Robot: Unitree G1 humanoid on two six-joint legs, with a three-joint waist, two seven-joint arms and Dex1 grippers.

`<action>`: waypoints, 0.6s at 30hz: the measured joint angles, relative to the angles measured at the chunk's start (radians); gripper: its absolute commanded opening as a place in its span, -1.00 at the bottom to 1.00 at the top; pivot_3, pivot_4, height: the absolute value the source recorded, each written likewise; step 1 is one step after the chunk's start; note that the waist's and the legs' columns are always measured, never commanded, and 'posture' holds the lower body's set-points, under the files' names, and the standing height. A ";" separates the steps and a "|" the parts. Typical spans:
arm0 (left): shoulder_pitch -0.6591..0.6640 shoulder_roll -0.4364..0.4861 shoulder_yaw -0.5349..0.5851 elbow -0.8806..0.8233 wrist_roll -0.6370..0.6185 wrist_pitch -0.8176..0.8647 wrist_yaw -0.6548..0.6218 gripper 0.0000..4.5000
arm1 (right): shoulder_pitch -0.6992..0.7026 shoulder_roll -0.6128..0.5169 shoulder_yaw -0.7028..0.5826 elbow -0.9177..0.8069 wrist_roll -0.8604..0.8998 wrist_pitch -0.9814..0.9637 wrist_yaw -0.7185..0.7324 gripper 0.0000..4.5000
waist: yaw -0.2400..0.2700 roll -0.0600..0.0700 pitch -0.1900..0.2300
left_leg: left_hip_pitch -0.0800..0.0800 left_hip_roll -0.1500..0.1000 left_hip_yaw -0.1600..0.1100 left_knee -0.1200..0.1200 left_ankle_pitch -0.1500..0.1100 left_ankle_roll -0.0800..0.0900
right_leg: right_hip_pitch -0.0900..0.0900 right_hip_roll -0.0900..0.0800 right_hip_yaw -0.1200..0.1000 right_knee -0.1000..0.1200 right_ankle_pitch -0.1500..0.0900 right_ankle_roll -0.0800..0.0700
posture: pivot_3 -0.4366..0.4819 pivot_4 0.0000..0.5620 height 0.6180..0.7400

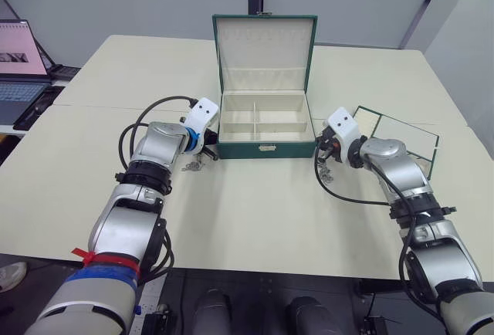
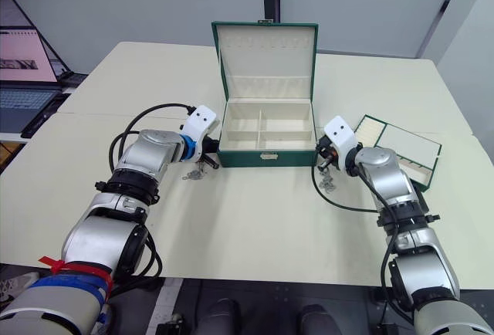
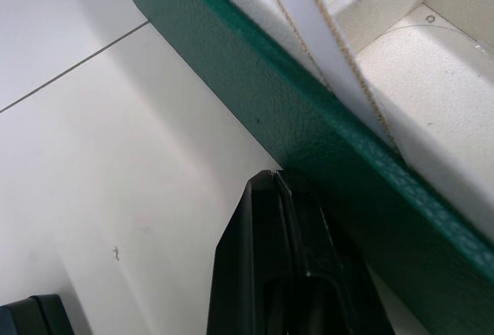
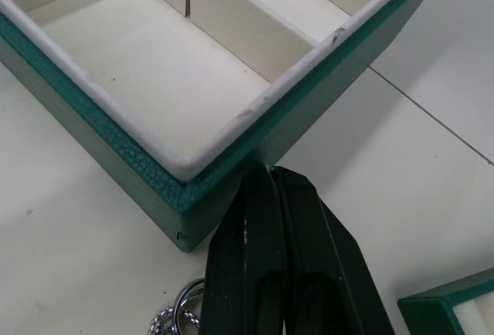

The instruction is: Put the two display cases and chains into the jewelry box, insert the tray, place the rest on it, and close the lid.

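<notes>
- Left end effector (image 2: 208,159): clenched on nothing, tip pressed against the jewelry box (image 2: 266,153) at its 8 o'clock corner. A chain bunch (image 2: 193,173) lies on the surface (image 2: 247,227) just beneath it.
- Jewelry box: centre, lid (image 2: 265,55) standing open at 12 o'clock. The compartments look bare. Only a corner of one display case can be made out.
- Right end effector (image 2: 323,157): clenched, empty, tip against the box's 4 o'clock corner. A second chain (image 2: 328,181) lies just beside it.
- Tray (image 2: 397,150): at 3 o'clock, near the right forearm, still outside the box.
- Risks: either tip could nudge the box askew; clenched fingers dragging could scatter the chains; the right elbow could clip the tray.
- Room: wide open surface at 6 o'clock; a laptop (image 2: 23,88) sits far off at 9 o'clock.
</notes>
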 measured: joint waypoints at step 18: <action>0.058 -0.012 -0.016 -0.159 0.031 0.092 -0.054 -1.00 | 0.148 -0.003 -0.048 -0.255 0.000 0.160 -0.050 -0.99 | 0.007 0.000 0.000 | 0.000 0.000 0.000 0.000 0.000 0.000 | 0.001 0.000 0.000 -0.002 0.000 0.000 | -0.05 -0.47 0.95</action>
